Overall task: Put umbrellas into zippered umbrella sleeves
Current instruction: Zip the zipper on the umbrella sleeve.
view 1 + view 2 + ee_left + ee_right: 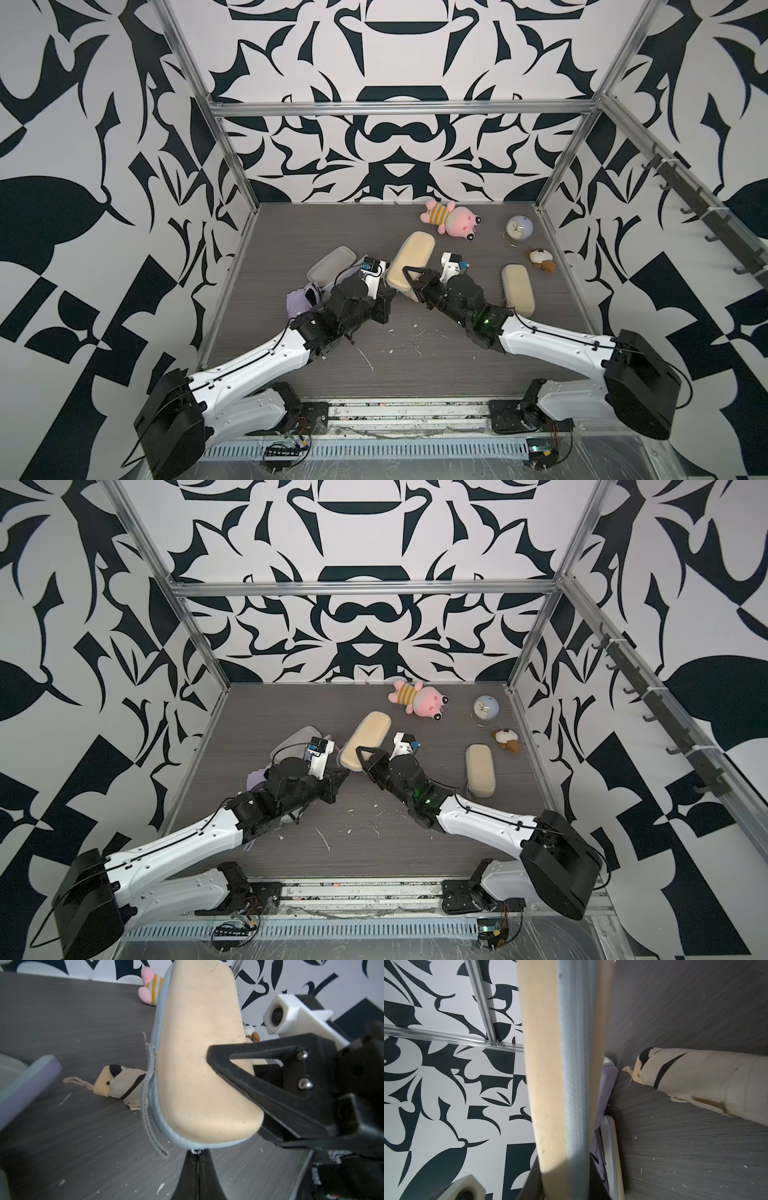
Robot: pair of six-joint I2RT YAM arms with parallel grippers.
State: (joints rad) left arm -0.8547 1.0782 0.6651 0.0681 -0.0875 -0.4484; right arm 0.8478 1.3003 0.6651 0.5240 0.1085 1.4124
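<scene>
A beige zippered sleeve (409, 259) hangs tilted above the mid table, its two halves together. My right gripper (412, 282) is shut across its near end; the sleeve's grey zip edge (571, 1064) runs between the jaws. My left gripper (196, 1153) is shut at the sleeve's bottom rim, with a small white zip pull pinched at the tips. A loose zip strand (148, 1095) hangs along one side. Under the sleeve a beige umbrella (122, 1084) lies on the table. The lavender sleeve (332, 262) lies open at the left, with the lavender umbrella (303, 297) beside it.
Another beige sleeve (517, 289) lies closed at the right. At the back are a pink plush toy (451, 218), a small round clock (519, 230) and a small brown and white plush (540, 259). Metal frame posts (232, 158) edge the table.
</scene>
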